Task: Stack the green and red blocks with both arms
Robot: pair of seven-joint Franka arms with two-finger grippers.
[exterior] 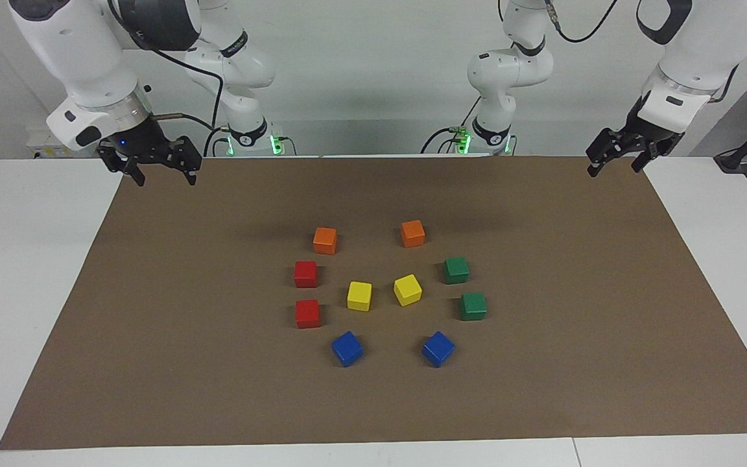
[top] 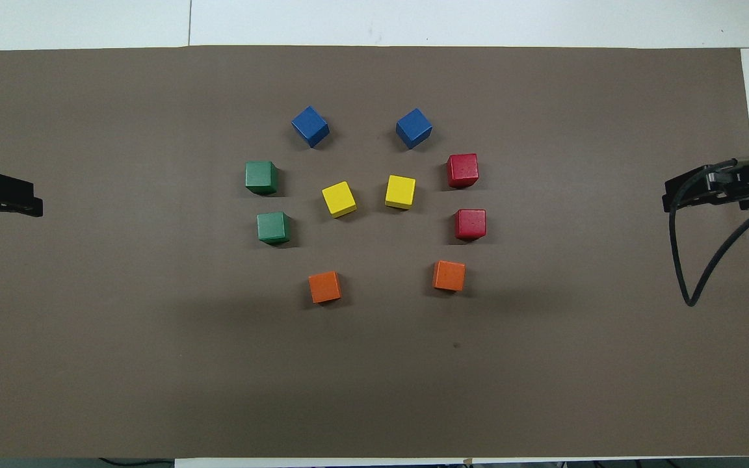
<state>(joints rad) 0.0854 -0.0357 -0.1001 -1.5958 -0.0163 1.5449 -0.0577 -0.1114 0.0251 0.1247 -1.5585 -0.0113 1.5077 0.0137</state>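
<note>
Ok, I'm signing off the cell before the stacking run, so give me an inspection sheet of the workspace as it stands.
Surface: brown mat flat on the white table.
Job's things: two green blocks toward the left arm's end, two red blocks toward the right arm's end; all single, none stacked.
Clutter: two orange cubes, two yellow cubes, two blue cubes.
Grippers: left end effector and right end effector open, raised over the mat's two short side edges, waiting.
Cables: black cable loops below the right arm's wrist.
Surroundings: more robot arms behind the table, a blue bin at the side.
</note>
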